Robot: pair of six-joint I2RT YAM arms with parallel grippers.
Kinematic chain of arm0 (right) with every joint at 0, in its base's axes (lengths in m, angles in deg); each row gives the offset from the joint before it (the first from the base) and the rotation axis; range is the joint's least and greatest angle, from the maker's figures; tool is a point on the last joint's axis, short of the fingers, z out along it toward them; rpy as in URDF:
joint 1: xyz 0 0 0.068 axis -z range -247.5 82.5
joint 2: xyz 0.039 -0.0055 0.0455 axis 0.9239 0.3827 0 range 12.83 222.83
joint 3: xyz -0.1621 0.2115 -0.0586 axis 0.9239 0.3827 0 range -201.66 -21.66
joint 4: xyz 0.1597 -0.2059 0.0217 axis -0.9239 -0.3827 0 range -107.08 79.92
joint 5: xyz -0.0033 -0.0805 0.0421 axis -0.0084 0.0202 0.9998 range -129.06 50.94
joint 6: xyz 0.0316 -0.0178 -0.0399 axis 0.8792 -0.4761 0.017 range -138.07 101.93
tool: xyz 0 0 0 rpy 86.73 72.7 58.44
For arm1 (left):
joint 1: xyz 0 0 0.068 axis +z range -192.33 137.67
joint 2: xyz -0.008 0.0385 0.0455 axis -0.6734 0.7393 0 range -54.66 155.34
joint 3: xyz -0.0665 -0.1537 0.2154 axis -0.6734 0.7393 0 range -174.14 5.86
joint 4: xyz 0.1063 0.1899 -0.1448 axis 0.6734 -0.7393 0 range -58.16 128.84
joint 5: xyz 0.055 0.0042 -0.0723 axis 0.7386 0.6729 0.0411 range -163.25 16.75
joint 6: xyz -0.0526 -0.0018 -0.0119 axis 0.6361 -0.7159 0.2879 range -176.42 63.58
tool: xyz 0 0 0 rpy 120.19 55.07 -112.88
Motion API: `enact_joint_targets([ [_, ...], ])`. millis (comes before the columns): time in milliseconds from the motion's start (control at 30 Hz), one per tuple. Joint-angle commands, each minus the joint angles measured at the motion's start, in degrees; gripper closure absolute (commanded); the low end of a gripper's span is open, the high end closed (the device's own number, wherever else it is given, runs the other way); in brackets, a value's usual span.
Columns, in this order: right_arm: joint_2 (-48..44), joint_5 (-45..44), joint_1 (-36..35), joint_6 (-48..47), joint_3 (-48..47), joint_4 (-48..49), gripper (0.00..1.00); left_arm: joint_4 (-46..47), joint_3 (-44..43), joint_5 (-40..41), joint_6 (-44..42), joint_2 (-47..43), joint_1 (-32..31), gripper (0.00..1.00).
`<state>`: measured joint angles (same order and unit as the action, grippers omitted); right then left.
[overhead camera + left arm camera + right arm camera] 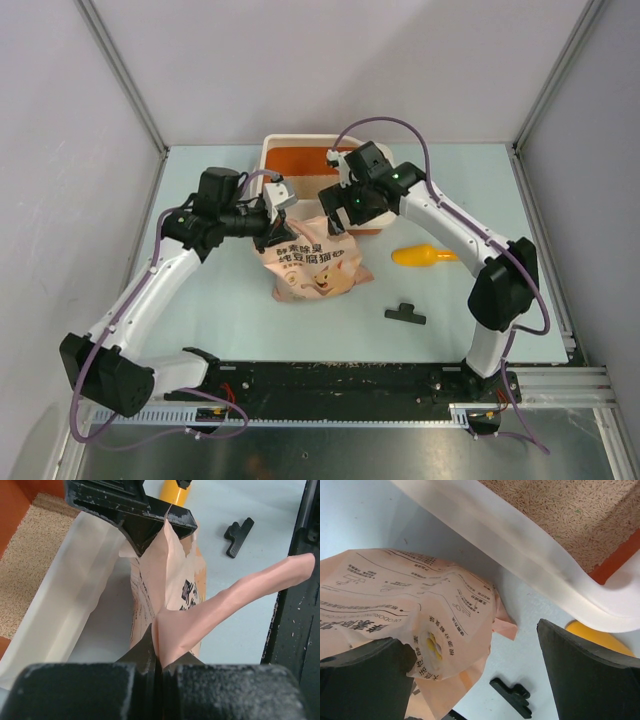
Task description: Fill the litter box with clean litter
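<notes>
Pink bag (312,265) with black print; cream-white litter box (300,140), orange inside; beige litter (560,510); yellow-orange scoop (420,256); black clip (405,315).

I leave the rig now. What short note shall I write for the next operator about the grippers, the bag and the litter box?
Left gripper: shut on a flap at the pink bag's top.
Right gripper: open, jaws wide, beside the bag's top edge.
Litter box: at the far side, the bag just in front of it.
Done: clean litter already covers part of the box floor.
Left: probably lift and tip the bag for more; its remaining content is not visible.
Orange scoop and black clip lie aside, untouched.
</notes>
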<state>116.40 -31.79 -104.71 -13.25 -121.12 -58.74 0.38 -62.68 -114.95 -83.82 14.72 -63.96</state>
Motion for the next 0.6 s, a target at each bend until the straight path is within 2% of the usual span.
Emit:
enact_joint_targets([
  [0,-4.86,-6.21,1.08,-4.02,0.05,-3.09,0.00,5.50,-1.08,-0.59,0.07,-4.87,-0.87,1.00],
  [200,-10.05,-6.74,5.48,-8.07,1.91,-8.54,0.00,5.59,-0.55,-0.14,-0.99,-5.05,-0.96,1.00],
  [333,-9.18,0.88,8.64,-7.98,-2.48,-8.82,0.00,5.67,-0.02,-0.58,-0.99,-4.44,-1.40,1.00],
  [467,-6.89,8.19,6.11,-7.46,-6.62,-7.68,0.00,5.59,-0.29,-0.93,-0.82,-4.17,-2.01,1.00],
  [567,-5.57,9.69,3.03,-6.76,-8.38,-7.06,0.00,5.59,-0.46,-0.76,-0.73,-3.99,-2.02,1.00],
])
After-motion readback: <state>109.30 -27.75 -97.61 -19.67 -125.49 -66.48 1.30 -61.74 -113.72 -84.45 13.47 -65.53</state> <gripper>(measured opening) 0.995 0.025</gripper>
